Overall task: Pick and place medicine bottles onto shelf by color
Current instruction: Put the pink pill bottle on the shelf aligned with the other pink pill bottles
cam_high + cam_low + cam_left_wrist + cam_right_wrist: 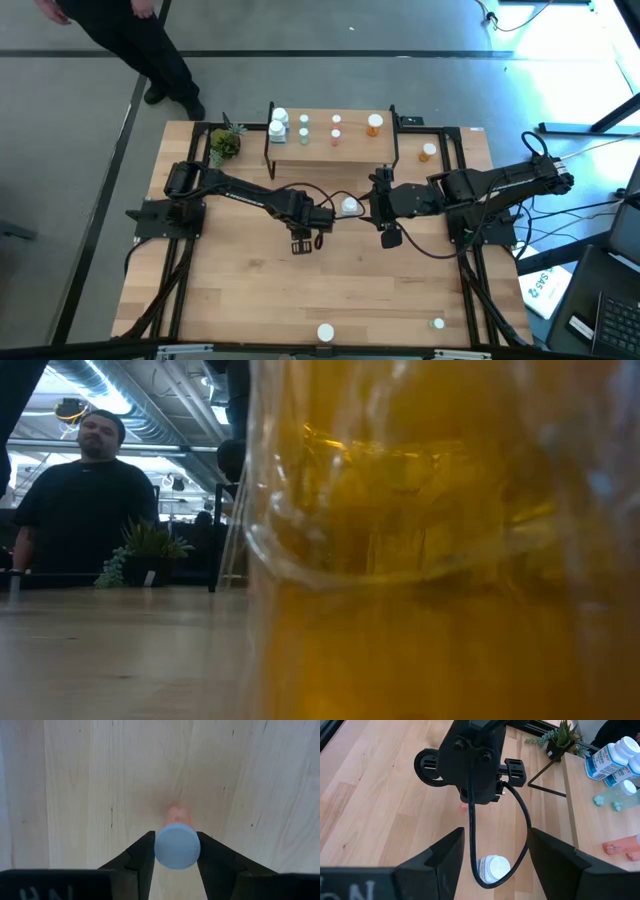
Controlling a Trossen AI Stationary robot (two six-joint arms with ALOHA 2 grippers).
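The shelf (330,140) stands at the table's far middle and carries white bottles (278,124), pale green (304,128), pink (336,128) and orange (374,124) ones. My left gripper (305,240) points down at mid-table, shut on a pink bottle with a white cap (177,845). My right gripper (492,857) hangs open higher up, just to the right, with nothing between its fingers. A white bottle (494,868) stands on the table below it. More bottles rest on the table: orange (428,152) and green (438,323). My left gripper pinches the pink bottle's white cap (159,851) between its two fingers, one on each side of the rim. The fingers come from above, pointing down. The bottle stands upright below them, its pink body (176,814) toward the table. Whether its base rests on the wood, I cannot tell.
A small potted plant (225,143) stands left of the shelf. An orange bottle (430,560) right at the low camera fills most of that view. A person (150,50) stands beyond the table's far left corner. Two bottles stand near the front edge.
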